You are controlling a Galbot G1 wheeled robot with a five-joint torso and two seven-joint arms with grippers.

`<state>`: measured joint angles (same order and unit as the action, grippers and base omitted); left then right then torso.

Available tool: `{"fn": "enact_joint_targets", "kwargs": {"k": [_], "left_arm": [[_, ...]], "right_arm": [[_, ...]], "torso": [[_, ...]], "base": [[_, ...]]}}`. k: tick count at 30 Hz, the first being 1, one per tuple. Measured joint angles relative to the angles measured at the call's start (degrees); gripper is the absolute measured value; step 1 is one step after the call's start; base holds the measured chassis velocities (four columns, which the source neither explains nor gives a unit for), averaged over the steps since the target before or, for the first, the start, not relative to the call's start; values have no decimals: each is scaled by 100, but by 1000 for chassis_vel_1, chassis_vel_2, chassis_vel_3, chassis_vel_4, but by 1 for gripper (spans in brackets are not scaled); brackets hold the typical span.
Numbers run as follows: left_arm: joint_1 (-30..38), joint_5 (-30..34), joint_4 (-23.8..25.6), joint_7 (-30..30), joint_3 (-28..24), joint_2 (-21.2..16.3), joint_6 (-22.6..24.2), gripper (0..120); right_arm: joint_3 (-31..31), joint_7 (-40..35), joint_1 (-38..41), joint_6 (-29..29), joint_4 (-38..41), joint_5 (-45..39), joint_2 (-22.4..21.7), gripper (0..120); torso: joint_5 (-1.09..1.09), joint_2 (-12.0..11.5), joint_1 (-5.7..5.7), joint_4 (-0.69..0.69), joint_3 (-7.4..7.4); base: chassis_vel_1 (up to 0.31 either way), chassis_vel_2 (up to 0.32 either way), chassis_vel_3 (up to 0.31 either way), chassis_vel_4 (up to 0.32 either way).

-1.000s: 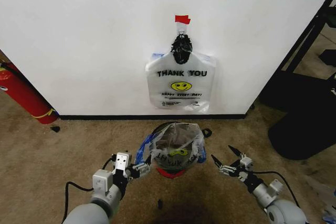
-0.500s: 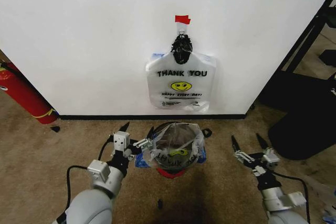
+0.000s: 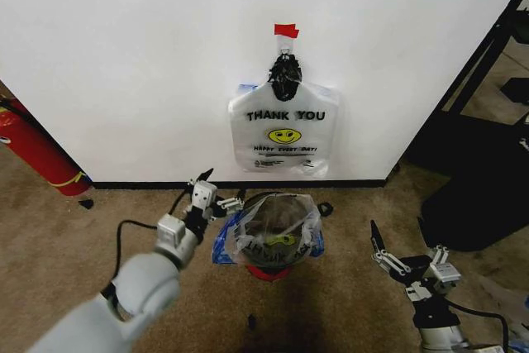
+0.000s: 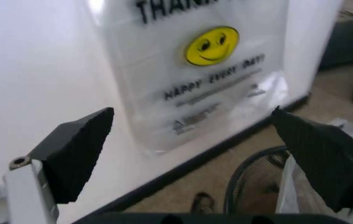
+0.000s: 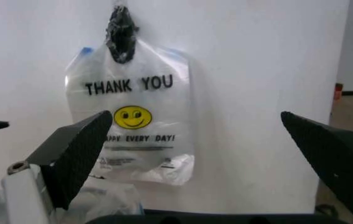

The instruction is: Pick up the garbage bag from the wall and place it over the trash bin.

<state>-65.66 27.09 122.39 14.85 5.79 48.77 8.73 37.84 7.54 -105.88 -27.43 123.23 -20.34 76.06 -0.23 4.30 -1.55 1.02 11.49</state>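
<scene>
From the head camera, I see the garbage bag (image 3: 277, 233) sitting over the trash bin (image 3: 269, 269) below the wall (image 3: 124, 64). My left gripper (image 3: 216, 193) is spread wide beside its rim. My right gripper (image 3: 403, 255) is wide too, well apart over bare carpet (image 3: 347, 229).

My left wrist camera reads "HAPPY EVERY DAY!" on the hanging bundle (image 4: 201, 70).

My right wrist camera reads "THANK YOU".

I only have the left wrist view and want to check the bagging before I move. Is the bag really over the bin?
Observer: Yes. In the head view the garbage bag lies draped over the trash bin, with the back edge of the rim bare.
Operator: Where is my left claw relative to it?
Observer: The left claw is open beside the rim, on the robot's left, on the side toward the wall.
Operator: And the right one?
Observer: The right claw is open, high over the carpet, clear of the bin on the robot's right.
</scene>
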Motion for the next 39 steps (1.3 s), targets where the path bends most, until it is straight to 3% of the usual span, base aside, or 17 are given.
{"fn": "enact_joint_targets", "kwargs": {"k": [2, 3, 8, 10, 17, 18, 20, 23, 30, 39], "left_arm": [[82, 109, -2, -103, 31, -114, 81, 100], [235, 306, -51, -274, 41, -299, 174, 100], [1717, 1545, -634, -1127, -650, -865, 711, 100], [2068, 1822, -775, -1245, -861, -867, 848, 100], [4092, 2675, -2101, -2284, -2361, -586, 1248, 100], [4092, 2675, -2101, -2284, -2361, -586, 1248, 100], [4643, 2619, -2719, -3071, -2811, -444, 1098, 100], [5049, 2120, -3500, -3887, -3077, -193, 1048, 100], [5460, 1750, -4171, -4126, -3508, -39, 1466, 100], [5609, 1906, -4404, -4496, -3798, -12, 1605, 100]], "right_arm": [[-22, 10, -18, 1, 50, 0, -34, 100], [-44, 36, -52, -6, 111, -1, -94, 100], [103, 1, -564, -423, 290, 69, 66, 100], [134, -13, -668, -536, 311, 66, 137, 100], [198, -8, -991, -889, 365, 66, 316, 100], [198, -8, -991, -889, 365, 66, 316, 100], [190, 21, -1079, -960, 431, 81, 333, 100], [186, 48, -1216, -996, 550, 81, 338, 100], [158, 95, -1334, -900, 776, 154, 303, 100], [145, 89, -1413, -879, 833, 128, 335, 100]], "torso": [[0, 0, 0, -2, 0], [0, 0, 0, -11, 0], [-1, 0, 0, -2, 0], [0, 0, 0, -2, 0], [0, 0, -1, -3, 1], [0, 0, -1, -3, 1], [3, 0, -1, -4, 0], [0, 0, -1, -4, 0], [0, 0, -1, -4, 0], [1, 0, 0, -4, 0]], "base": [[0, 0, 0, 0], [0, 0, 0, 0], [0, 0, 0, 0], [0, 0, 0, 0], [0, 0, 0, 0], [0, 0, 0, 0], [0, 0, 0, 0], [0, 0, 0, 0], [0, 0, 0, 0], [0, 0, 0, 0]]}}
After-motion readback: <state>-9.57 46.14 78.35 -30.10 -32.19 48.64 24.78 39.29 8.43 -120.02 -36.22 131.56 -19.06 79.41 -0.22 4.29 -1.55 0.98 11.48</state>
